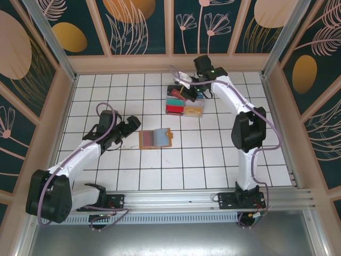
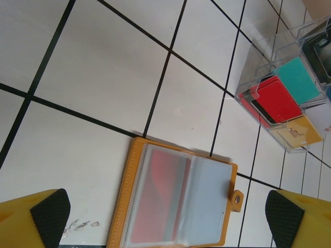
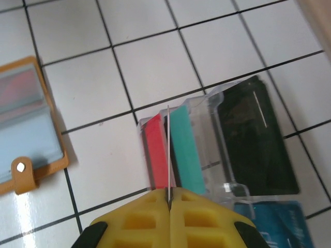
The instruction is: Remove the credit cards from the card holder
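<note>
Card holder [image 1: 155,138] lies open at tabletop [image 1: 213,154] centre, pockets upward for access. Left jaws are spread at its 9 o'clock, apparently ready to steady it. Right jaws pinch one card [image 3: 168,150] edge-on over the clear organiser [image 3: 209,129] at 1 o'clock, presumably for deposit.

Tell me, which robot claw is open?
The left gripper, spread wide near the wallet. The right gripper is pinched shut on a thin card.
</note>
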